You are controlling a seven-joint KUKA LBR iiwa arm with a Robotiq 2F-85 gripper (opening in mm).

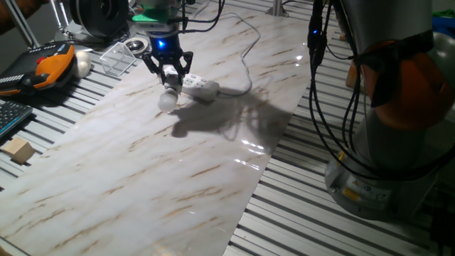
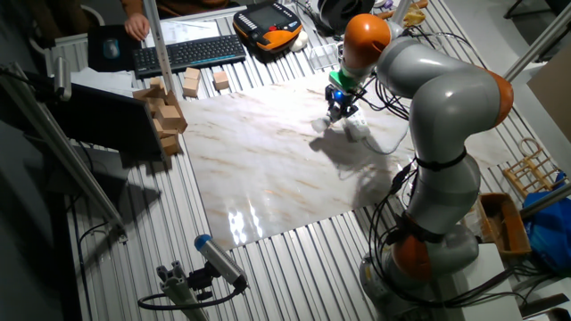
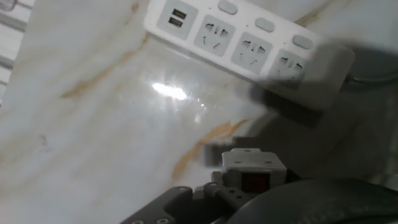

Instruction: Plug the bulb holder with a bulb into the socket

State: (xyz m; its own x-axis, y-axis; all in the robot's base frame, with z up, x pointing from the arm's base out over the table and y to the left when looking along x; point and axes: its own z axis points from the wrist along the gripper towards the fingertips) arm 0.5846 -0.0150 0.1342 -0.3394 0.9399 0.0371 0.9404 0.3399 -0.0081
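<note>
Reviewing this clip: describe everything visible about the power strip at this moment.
The socket is a long white plastic power strip lying flat on the marble-patterned tabletop. The hand view shows two USB ports at one end, then three outlets, each with an oval button beside it. All visible outlets are empty. A white cable runs away from it. Nothing touches it.

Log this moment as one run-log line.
gripper: shut on bulb holder | bulb: low, near table | socket: outlets empty | plugged: no
</note>
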